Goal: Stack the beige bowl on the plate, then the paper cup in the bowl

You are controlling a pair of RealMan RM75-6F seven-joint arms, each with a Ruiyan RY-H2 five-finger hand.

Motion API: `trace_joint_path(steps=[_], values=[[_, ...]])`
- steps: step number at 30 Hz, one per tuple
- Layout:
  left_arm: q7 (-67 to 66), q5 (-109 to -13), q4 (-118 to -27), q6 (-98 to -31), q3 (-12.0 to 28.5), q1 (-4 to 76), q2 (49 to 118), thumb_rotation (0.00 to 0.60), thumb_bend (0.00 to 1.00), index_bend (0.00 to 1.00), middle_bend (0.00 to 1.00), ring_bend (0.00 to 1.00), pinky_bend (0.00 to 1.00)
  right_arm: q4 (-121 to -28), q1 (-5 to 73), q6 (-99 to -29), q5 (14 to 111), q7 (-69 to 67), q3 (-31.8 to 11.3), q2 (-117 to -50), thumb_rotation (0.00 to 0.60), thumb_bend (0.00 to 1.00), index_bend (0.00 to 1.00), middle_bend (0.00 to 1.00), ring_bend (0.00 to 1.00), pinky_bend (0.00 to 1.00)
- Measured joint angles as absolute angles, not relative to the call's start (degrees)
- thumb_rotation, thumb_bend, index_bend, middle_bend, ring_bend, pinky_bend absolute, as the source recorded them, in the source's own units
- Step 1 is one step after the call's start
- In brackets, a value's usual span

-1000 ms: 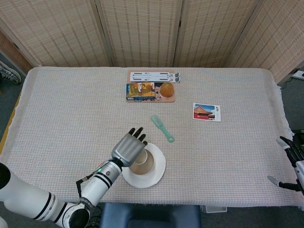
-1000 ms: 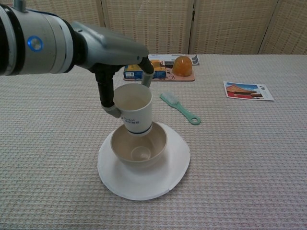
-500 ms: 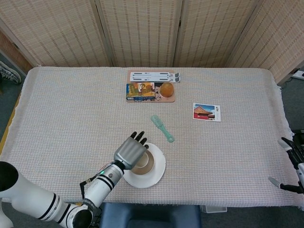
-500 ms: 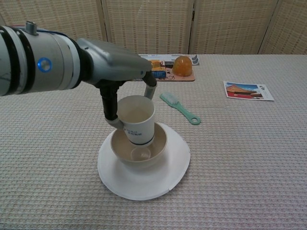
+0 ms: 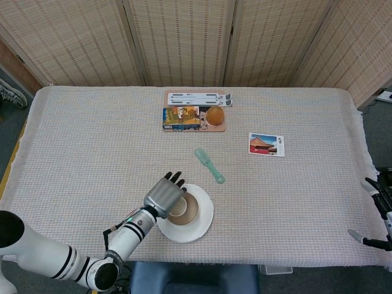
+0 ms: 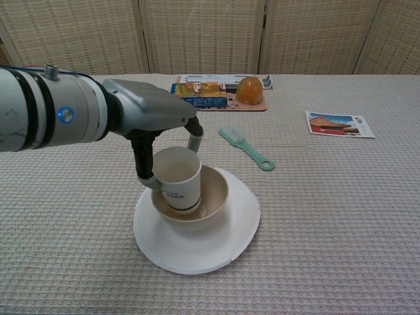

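**In the bowl: cup nearly seated, release to come**

On the plate (image 6: 197, 246), at the near edge of the tabletop (image 6: 341, 216), sits the beige bowl (image 6: 213, 197), and the paper cup (image 6: 177, 177) stands in the bowl, leaning slightly toward the left. The left hand (image 6: 154, 115) arches over the cup, its fingers (image 6: 143, 164) clasping the cup's rim and wall from the left and from behind. From the plate, the green brush (image 6: 246, 149) lies just beyond to the right, the tray of snacks (image 6: 220, 93) well beyond, and the postcard (image 6: 340, 124) far off to the right.

The step in hand looks like the last one: setting the cup down and letting go. To do it well, I would ease the cup upright until its base rests flat on the bowl's floor, then spread the fingers slowly and lift straight up, so the light cup is not dragged or tipped and the bowl does not slide on the plate.

Whether the cup's base already touches the bowl's floor cannot be told; the chest view shows the cup's bottom edge but no clear contact, and the hand covers much of it in the head view. The right hand (image 5: 378, 211) shows only at the frame's edge, well right of the plate; its fingers seem spread with nothing in them, though it is partly cut off.
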State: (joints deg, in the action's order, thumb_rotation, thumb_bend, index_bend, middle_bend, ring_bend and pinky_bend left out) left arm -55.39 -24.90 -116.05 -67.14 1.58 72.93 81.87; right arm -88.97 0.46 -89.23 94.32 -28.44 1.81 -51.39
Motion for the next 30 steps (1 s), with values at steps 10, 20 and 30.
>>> trace_joint_path(steps=[10, 20, 30], values=[[-53.9, -25.7, -114.4, -65.3, 1.4, 72.0, 83.1, 0.6, 0.2, 0.46, 0.21, 0.0, 0.17, -88.8, 0.3, -89.6, 94.2, -28.7, 1.8, -51.4, 0.6, 0.14, 0.0, 0.0, 0.0, 0.0], [-53.0, -26.7, -112.9, -64.2, 1.9, 71.7, 84.6, 0.6, 0.2, 0.39, 0.21, 0.0, 0.17, -88.6, 0.1, -90.1, 94.0, -29.2, 1.7, -51.4, 0.6, 0.14, 0.0, 0.0, 0.0, 0.0], [-53.3, -26.5, -111.3, -64.4, 2.4, 71.8, 86.2, 0.6, 0.19, 0.27, 0.21, 0.0, 0.17, -88.2, -0.3, -90.7, 94.1, -29.9, 1.7, -51.4, 0.6, 0.14, 0.0, 0.0, 0.0, 0.0]])
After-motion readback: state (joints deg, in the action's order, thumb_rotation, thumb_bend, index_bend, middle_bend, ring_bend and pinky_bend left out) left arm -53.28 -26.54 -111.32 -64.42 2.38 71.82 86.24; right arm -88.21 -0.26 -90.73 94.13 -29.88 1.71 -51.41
